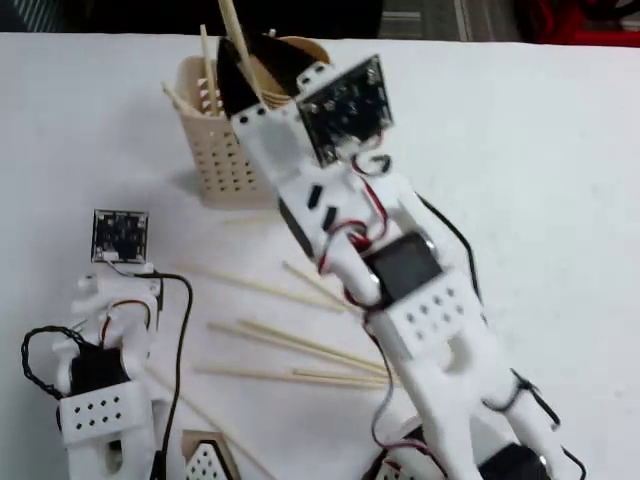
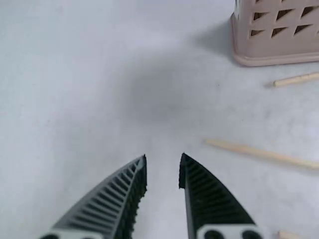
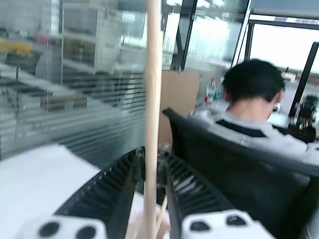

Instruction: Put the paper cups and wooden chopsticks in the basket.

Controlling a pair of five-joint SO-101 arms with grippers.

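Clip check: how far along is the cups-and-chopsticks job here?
Done: a few chopsticks and what looks like a paper cup stand in the basket. In hand: the right gripper holds two chopsticks above it. Remaining: several loose chopsticks on the table.

Can't see lower ends of held chopsticks [image 3: 152, 89], behind right tool [image 3: 151, 154]; one upper end cropped by frame edge. Can't see most of basket [image 1: 215, 155] interior, blocked by right arm [image 1: 400, 290]; brown rim [image 1: 305, 47] poking out there, poss. cup, can't confirm. Can't trace loose chopsticks [image 1: 300, 345] fully: ends tucked under same arm. Left wrist view: basket cropped by frame edges, likewise base of left tool [image 2: 163, 157].
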